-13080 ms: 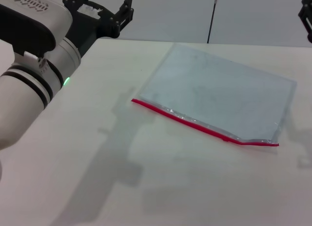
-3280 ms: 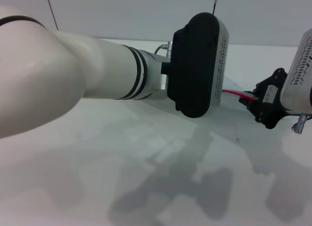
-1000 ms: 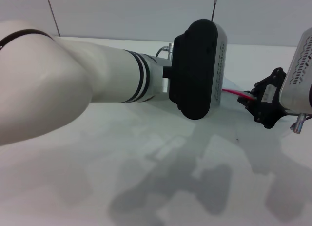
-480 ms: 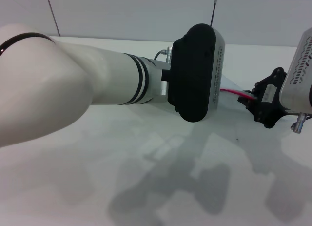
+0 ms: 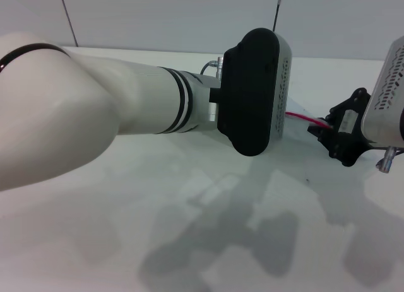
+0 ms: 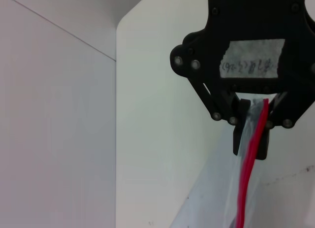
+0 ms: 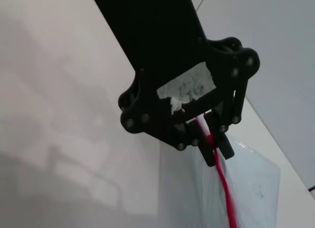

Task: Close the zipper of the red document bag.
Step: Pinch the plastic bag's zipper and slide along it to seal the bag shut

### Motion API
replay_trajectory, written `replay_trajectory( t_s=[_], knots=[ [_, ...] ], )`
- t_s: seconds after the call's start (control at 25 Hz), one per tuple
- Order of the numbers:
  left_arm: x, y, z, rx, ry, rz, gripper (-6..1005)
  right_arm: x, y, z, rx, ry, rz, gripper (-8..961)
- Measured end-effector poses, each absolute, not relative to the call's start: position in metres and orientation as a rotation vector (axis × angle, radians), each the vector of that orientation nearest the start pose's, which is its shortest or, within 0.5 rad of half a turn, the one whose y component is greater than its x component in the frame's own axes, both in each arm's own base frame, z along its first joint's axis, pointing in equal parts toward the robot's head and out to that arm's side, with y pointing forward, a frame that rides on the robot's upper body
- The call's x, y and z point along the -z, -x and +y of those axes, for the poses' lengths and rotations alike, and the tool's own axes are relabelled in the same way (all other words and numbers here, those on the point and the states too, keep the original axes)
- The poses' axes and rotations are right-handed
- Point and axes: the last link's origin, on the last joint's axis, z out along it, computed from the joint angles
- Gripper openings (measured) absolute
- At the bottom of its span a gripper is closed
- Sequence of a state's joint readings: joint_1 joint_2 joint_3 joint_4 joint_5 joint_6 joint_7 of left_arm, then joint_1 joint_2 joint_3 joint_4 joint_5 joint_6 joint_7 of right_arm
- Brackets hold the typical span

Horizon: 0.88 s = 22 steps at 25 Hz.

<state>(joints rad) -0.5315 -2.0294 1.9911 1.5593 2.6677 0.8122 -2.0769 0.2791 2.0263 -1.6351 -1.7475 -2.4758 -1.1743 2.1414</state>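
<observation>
In the head view only a short stretch of the zipper (image 5: pixel 302 120) shows, a thin red strip running between my left wrist housing (image 5: pixel 252 84) and my right gripper (image 5: pixel 323 135). The right gripper (image 7: pixel 218 150) is shut on that red strip, and the red document bag (image 7: pixel 251 188) hangs from it as a translucent pale sheet. The left wrist view shows my left gripper (image 6: pixel 253 135) shut on the zipper (image 6: pixel 243 188) too, with the bag (image 6: pixel 216 208) spreading away from it. The head view hides the left fingers behind the wrist housing.
The white table (image 5: pixel 189 210) carries the shadows of both arms. My bulky left arm (image 5: pixel 95 115) crosses the head view and hides most of the bag. A grey wall (image 5: pixel 158 17) stands behind the table's far edge.
Over the last second my left wrist has barely moved, and the red strip shows about as much as before. The right gripper has kept its place. Thirteen seconds ago both arms were away from the flat bag.
</observation>
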Motion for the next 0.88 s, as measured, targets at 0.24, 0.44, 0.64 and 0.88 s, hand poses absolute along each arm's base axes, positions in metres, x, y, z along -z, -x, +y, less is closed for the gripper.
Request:
replay_trajectory(
  t_s=[0.24, 0.44, 0.64, 0.88],
  knots=[
    [0.067, 0.075, 0.348, -0.272, 2.442, 0.684, 71, -0.014, -0.152, 0.329, 0.238, 2.557, 0.025, 76],
    [0.065, 0.078, 0.35, -0.277, 2.436, 0.662, 71, -0.014, -0.153, 0.328, 0.239, 2.555, 0.028, 77],
    [0.059, 0.09, 0.353, -0.311, 2.417, 0.608, 72, -0.019, -0.155, 0.329, 0.236, 2.541, 0.04, 78],
    [0.045, 0.109, 0.357, -0.321, 2.4, 0.502, 74, -0.027, -0.162, 0.331, 0.234, 2.514, 0.077, 79]
  ],
)
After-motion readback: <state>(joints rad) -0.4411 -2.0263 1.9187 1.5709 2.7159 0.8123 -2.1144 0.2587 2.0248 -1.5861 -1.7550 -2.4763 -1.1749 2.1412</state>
